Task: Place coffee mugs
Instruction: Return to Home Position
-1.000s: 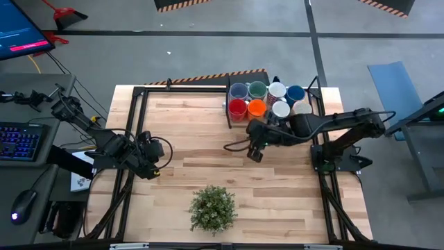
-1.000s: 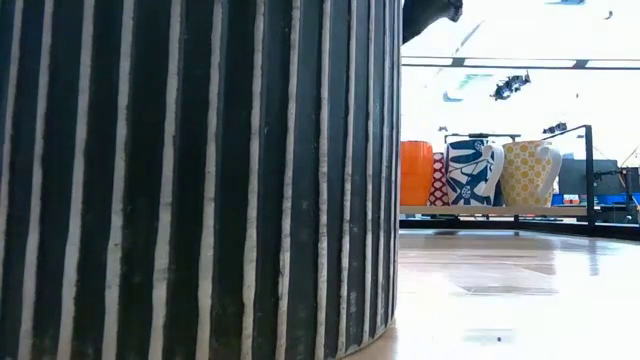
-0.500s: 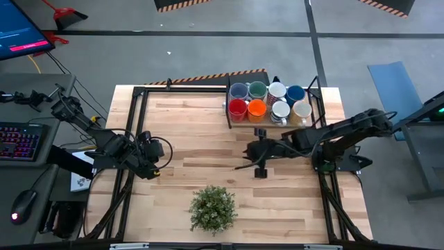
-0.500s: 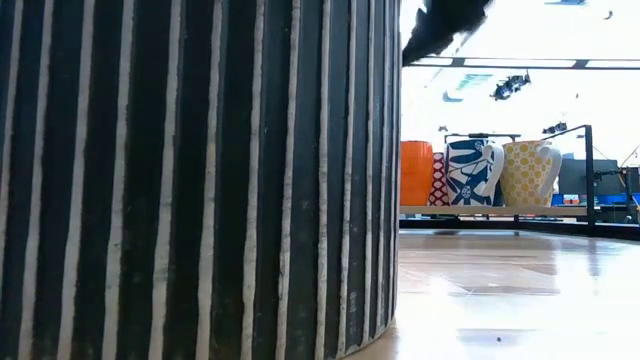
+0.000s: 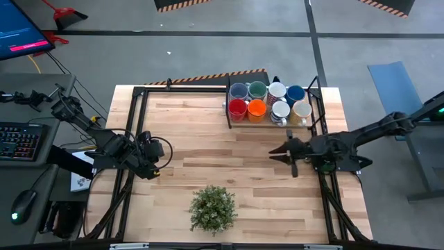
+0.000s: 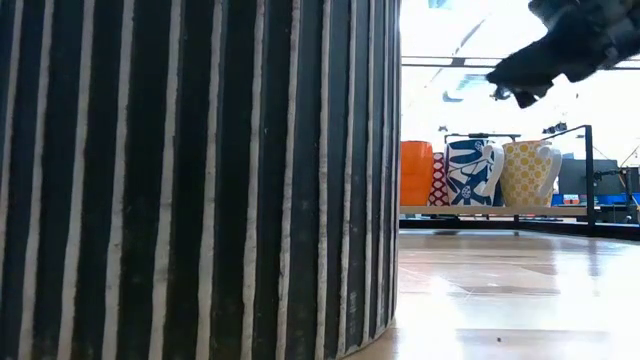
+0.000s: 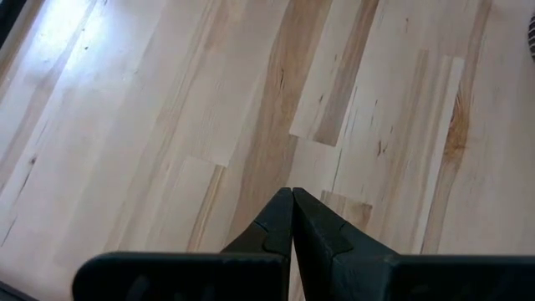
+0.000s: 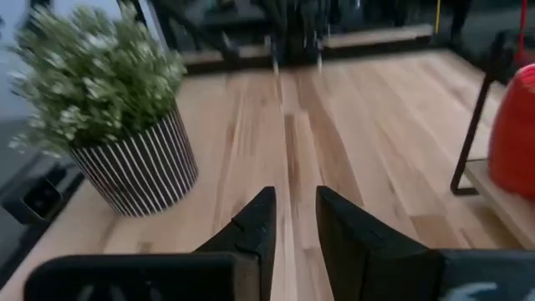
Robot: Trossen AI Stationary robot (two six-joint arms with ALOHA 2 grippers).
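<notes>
Pale wooden planks form the desk [image 5: 208,132], which is set on a grey floor. All eight coffee mugs [image 5: 257,107] are seen standing in two rows on the low shelf [image 5: 268,121] at the far right of the desk, so the placing is judged finished and only the return to rest is left.

The right claw [image 8: 294,194] is held above the desk near its right edge, nearer than the shelf, its fingers a little spread and nothing pinched between them. The left claw [image 7: 292,192] is parked over the left side of the desk, its fingers pressed together on nothing.

For the step to be done well, the right arm should be folded back along its own side. The claw should be kept raised, so that neither the shelf's black frame nor the near row of mugs is brushed. A slow, even path is advised, well apart from the potted plant [image 5: 212,207] at the near middle. No further grasp is called for.

Much of the low view is blocked by the plant's striped pot [image 6: 190,180], and only four mugs are shown there beside it; most of the far row is hidden. From above, the handles are hard to make out, and it cannot be told whether neighbouring mugs touch. A red mug [image 8: 514,125] is cut off at the edge of the right wrist view.
</notes>
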